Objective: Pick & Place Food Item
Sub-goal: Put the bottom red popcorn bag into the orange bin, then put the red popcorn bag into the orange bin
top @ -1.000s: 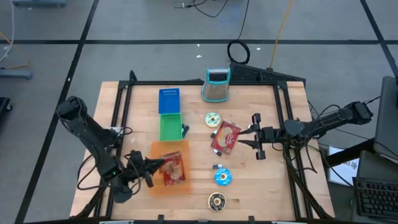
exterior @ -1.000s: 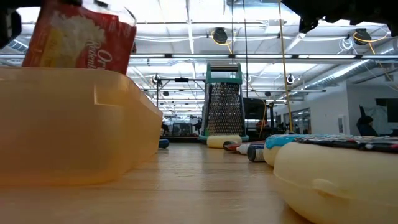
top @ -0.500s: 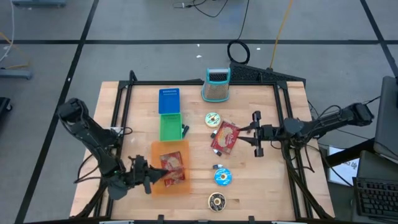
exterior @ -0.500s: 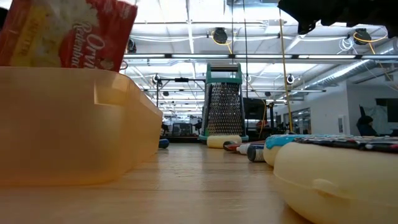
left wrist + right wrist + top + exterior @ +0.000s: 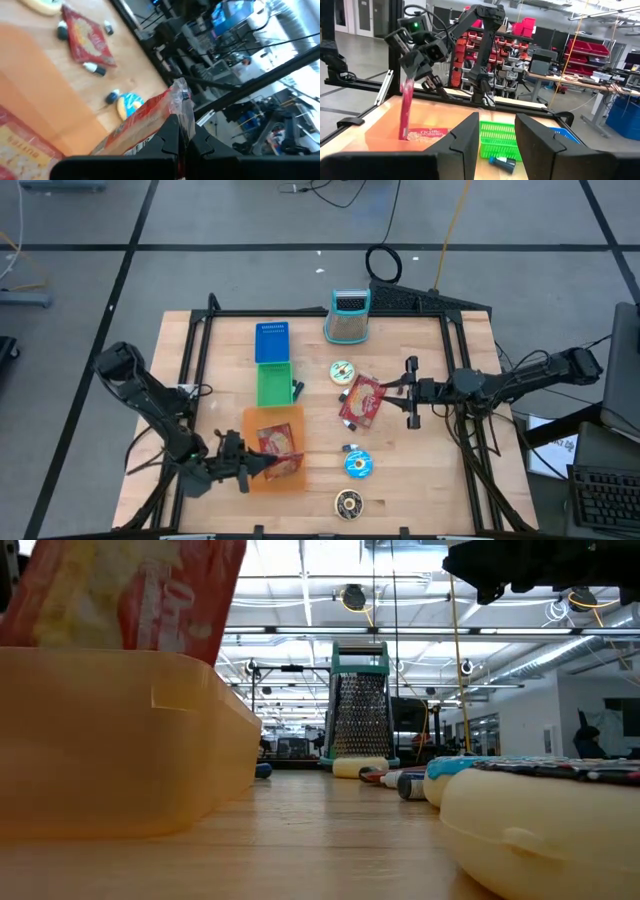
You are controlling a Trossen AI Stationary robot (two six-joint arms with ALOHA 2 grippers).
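One popcorn bag [image 5: 279,443] hangs pinched by its top seal in your left gripper [image 5: 243,468], directly above the orange bin [image 5: 292,477] beneath, so it drops in upright.

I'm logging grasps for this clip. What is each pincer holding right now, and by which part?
The left pincer pinches the red popcorn packet by its crimped top edge, over the orange bin. The right pincer holds nothing.

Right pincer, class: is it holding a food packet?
No: the right pincer hovers with open fingers beside the red packet lying on the table.
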